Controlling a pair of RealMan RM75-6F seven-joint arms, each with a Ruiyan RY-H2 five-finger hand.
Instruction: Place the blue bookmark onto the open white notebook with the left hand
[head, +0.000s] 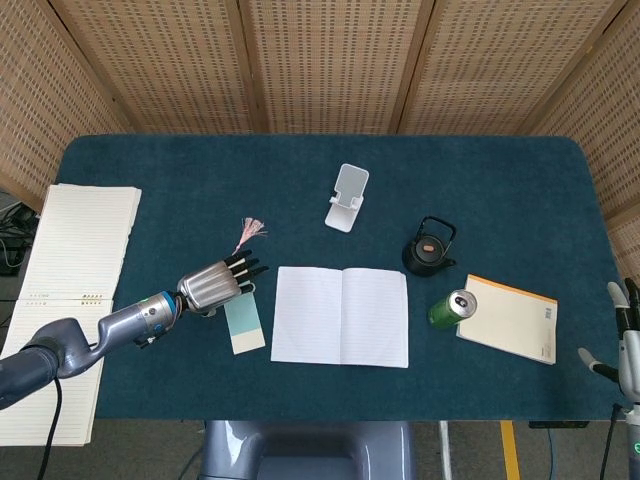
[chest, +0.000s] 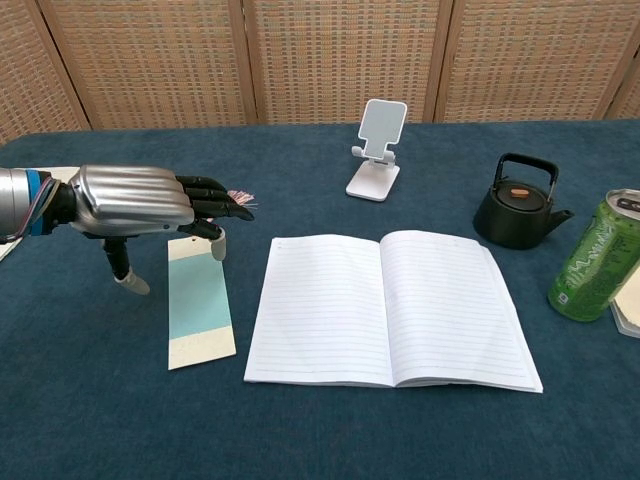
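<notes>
Woven screens back the blue-carpeted table (head: 500, 180) we work at. We hold our left hand (chest: 140, 200) palm down over the top end of the blue bookmark (chest: 200, 310), fingers extended and slightly apart, holding nothing. That bookmark lies flat just left of the open white notebook (chest: 390, 305). Our right hand (head: 628, 345) hangs open-fingered off the table's right edge.
</notes>
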